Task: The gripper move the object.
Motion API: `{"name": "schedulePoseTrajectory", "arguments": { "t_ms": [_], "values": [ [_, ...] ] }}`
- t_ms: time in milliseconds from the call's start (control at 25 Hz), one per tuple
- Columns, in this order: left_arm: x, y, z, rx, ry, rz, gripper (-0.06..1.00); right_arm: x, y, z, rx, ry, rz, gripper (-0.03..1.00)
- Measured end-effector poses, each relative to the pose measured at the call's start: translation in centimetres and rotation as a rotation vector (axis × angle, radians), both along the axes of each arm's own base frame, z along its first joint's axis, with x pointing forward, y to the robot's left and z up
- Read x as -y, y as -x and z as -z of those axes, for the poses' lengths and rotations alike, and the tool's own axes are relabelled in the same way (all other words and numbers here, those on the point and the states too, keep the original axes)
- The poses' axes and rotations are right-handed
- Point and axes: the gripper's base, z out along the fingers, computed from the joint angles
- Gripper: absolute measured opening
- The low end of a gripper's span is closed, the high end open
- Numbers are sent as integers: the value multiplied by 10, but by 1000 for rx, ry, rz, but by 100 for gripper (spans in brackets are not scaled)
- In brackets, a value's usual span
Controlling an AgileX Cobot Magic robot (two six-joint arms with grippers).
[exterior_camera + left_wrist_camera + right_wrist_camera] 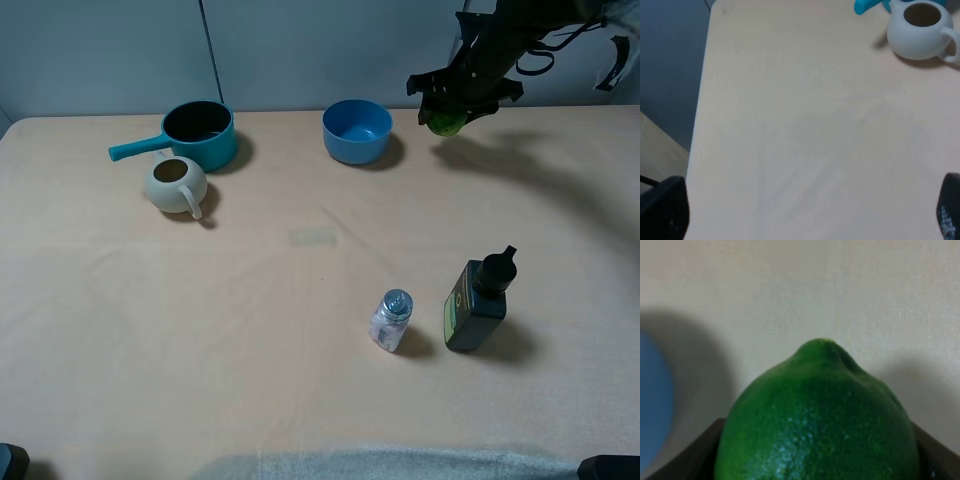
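Note:
My right gripper (447, 112) is shut on the small round green fruit (445, 123) and holds it in the air above the table's far right, to the right of the blue bowl (357, 130). In the right wrist view the green fruit (817, 425) fills the frame between the dark fingers (690, 455), with the bowl's blue edge (652, 405) at one side. My left gripper is raised at the near left; only its two dark fingertips (662, 207) show, wide apart and empty, above bare table.
A teal saucepan (196, 136) and a cream jug (177, 184) stand at the far left; the jug also shows in the left wrist view (920, 30). A small clear shaker (391, 320) and a dark green bottle (477, 301) stand at the near right.

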Motion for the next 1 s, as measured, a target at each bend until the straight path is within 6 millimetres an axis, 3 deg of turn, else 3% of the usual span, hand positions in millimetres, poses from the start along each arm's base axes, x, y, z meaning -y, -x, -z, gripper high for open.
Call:
{"name": "schedulePoseTrajectory", "arguments": {
  "t_ms": [280, 1000],
  "values": [
    [0, 0, 0, 0, 0, 0, 99, 0, -3, 19, -4, 8, -1, 46],
    [0, 0, 0, 0, 0, 0, 99, -1, -6, 33, 3, 9, 0, 46]
  ]
}}
